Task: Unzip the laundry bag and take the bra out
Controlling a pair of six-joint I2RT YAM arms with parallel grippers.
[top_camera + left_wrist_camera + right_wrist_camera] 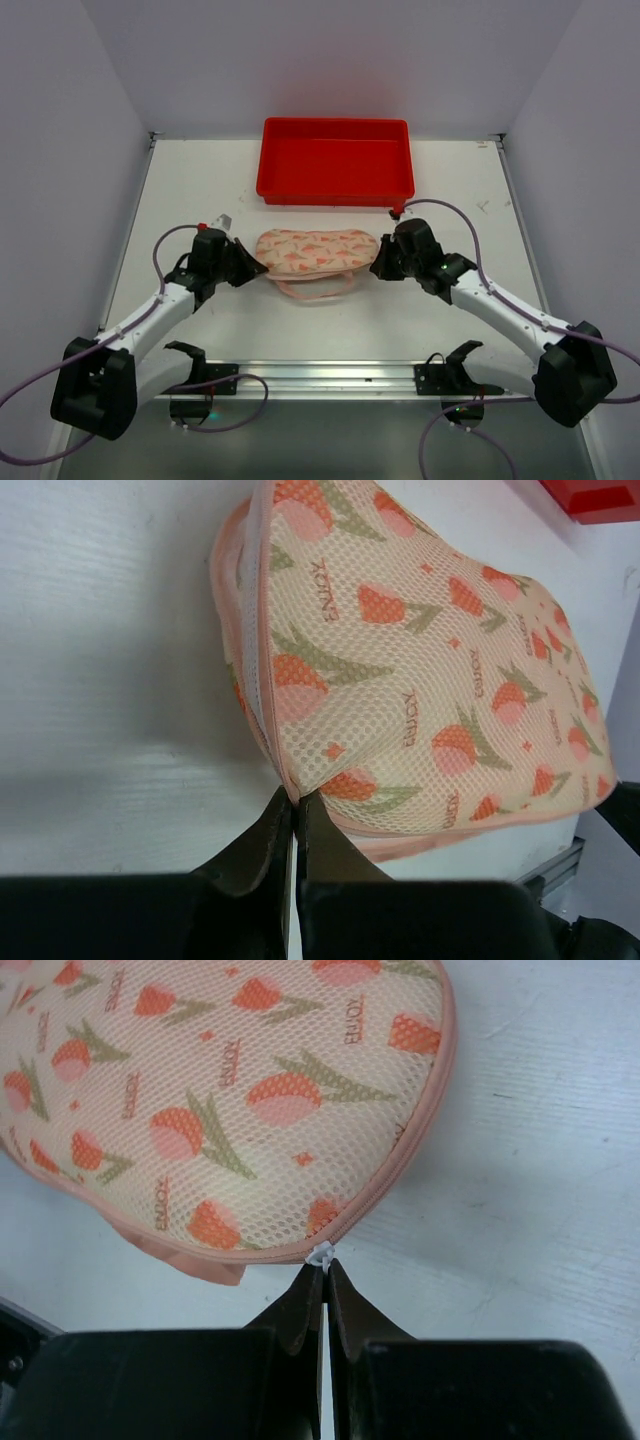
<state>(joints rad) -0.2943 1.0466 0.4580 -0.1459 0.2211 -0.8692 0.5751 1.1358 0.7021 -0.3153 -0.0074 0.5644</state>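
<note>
So the laundry bag (316, 250) lies nine-to-three: left gripper (295, 808) clamps its nine-o'clock end, right gripper (324, 1276) pinches the three-o'clock zip pull (321, 1253)

Soft, even light comes from overhead, bright enough that the white tabletop (330, 330) nearly washes out and the arms leave only faint shadows on it. The red tray (335, 160) throws a pink glow up the back wall. In the wrist views the laundry bag (420, 680) is sharp (the mesh and lettering read clearly), with a grey shadow along its underside. The black fingers (255, 855) at the bottom edge lose their detail in darkness.
</note>
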